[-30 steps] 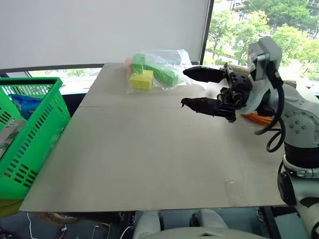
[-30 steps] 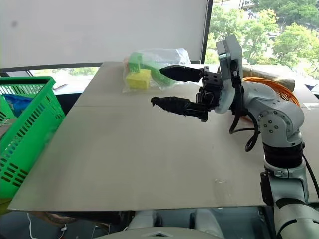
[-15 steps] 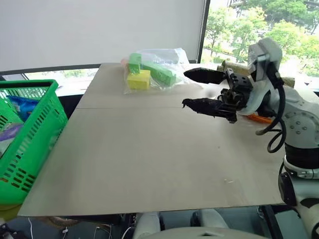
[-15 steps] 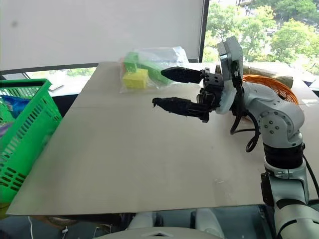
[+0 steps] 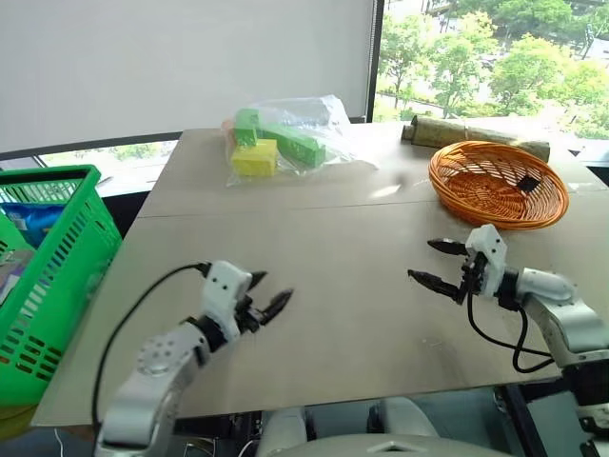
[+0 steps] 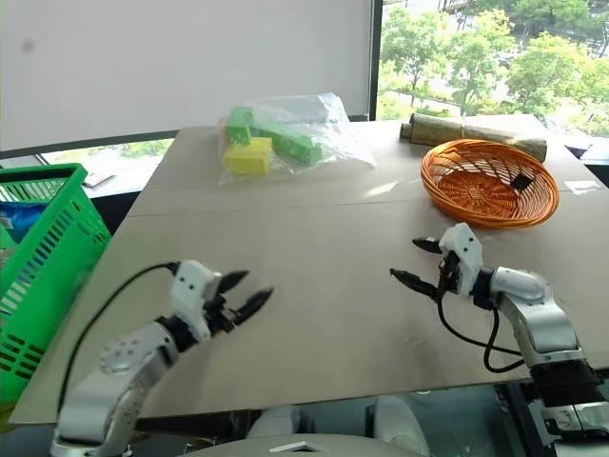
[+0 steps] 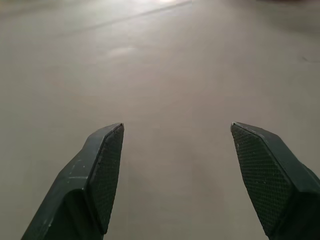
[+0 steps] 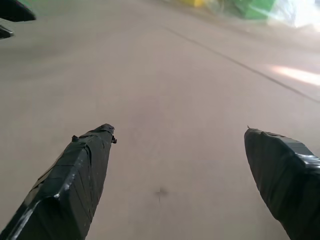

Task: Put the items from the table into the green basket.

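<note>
At the far left the basket (image 5: 57, 276) is standing off the edge of the table (image 5: 324, 238), well to the left of the left gripper's fingers. It is showing bright green plastic, slotted lattice sides and a thick rim. Inside it, a blue item (image 5: 38, 221) is lying against the far wall, and a bit of purple is peeking at the left edge; what each is cannot be told from here.

The left gripper (image 5: 263, 301) is hanging low over the near part of the table, fingers spread moderately wide and holding nothing. In the left wrist view its fingers (image 7: 102, 170) are framing only bare tan board, with the seam running across well beyond the tips.

Beyond the seam, far ahead of both grippers, a clear bag (image 5: 285, 138) of green and yellow blocks is lying on the table.

The right gripper (image 5: 434, 263) is hovering low over the near right of the table, pointing left toward the middle, jaws gaping wide and empty. In the right wrist view its fingers (image 8: 82, 170) are framing bare board, with the bag far ahead.

Just beyond the right gripper, further from the robot, an orange wicker bowl (image 5: 497, 183) is sitting on the table with a small dark thing (image 5: 526, 181) inside it. Behind the bowl a mottled roll (image 5: 471, 133) is lying along the far edge.
</note>
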Robot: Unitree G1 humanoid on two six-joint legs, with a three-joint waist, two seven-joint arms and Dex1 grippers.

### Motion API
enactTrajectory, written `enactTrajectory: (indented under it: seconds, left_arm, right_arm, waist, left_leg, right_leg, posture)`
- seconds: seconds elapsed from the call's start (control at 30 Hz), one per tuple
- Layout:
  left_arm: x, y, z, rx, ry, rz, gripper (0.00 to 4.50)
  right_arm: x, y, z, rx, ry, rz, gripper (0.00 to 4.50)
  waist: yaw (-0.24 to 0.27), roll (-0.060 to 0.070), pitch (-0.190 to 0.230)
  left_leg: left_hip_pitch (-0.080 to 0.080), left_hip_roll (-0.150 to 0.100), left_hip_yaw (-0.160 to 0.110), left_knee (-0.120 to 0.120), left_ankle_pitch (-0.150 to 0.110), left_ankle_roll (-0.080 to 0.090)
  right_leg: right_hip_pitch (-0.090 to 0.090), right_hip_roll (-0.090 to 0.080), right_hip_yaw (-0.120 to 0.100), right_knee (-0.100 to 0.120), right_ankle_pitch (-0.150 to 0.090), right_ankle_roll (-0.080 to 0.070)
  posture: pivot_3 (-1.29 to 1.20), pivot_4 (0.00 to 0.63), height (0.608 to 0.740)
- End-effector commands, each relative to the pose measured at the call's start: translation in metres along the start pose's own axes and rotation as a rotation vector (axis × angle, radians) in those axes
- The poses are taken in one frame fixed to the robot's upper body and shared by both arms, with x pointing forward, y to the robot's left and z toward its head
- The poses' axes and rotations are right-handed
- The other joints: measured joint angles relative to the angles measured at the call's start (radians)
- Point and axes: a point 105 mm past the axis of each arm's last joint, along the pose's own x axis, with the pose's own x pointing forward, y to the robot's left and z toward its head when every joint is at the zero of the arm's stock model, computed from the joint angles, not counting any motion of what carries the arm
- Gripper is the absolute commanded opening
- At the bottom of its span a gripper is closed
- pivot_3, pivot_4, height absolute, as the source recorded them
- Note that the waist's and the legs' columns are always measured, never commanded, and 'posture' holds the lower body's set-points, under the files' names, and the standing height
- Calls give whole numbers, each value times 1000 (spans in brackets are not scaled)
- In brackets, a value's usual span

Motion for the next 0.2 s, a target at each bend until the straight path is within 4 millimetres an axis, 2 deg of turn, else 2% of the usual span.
enactTrajectory:
  seconds: [0.03, 0.2]
  left_arm:
    - [2, -2, 2, 51, -37, 31, 3473]
    - [-7, 0, -12, 74, -11, 76, 3473]
  right_arm:
    - [-11, -8, 5, -43, -46, -69, 4500]
    - [-21, -4, -14, -13, -24, -107, 4500]
  waist:
    - [-2, 3, 0]
    - [-15, 3, 1]
  left_leg:
    - [1, 1, -1, 1, 0, 0]
    - [12, 1, -4, 1, 0, 0]
  right_leg:
    - [0, 2, 0, 1, 0, 0]
    - [11, 5, 1, 0, -3, 2]
  posture:
    - [-151, 0, 740]
    - [-150, 0, 740]
